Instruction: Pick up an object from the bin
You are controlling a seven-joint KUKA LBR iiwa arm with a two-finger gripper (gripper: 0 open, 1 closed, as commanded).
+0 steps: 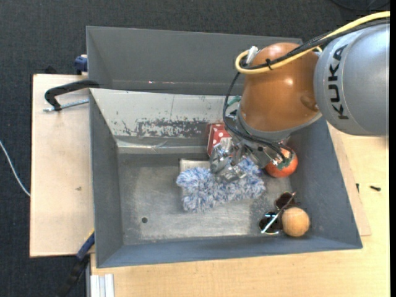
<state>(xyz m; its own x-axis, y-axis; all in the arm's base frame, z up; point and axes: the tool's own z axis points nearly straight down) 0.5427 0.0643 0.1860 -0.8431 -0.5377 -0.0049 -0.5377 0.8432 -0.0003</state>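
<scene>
My gripper [226, 161] is low in the middle of the bin, its metal fingers down on the upper right part of a blue and white knitted cloth [213, 189]. Whether cloth sits between the fingers I cannot make out. A red box with white marks [216, 136] stands just behind the gripper, against the back wall. An orange-red ball with a green spot [283, 164] lies to the gripper's right. A flat white piece [193, 164] pokes out from under the cloth's upper left edge.
In the front right corner lie a tan wooden ball [296, 221] and dark sunglasses [276, 212] beside it. The arm's orange cover hangs over the bin's back right. Bare floor spreads across the bin's left half.
</scene>
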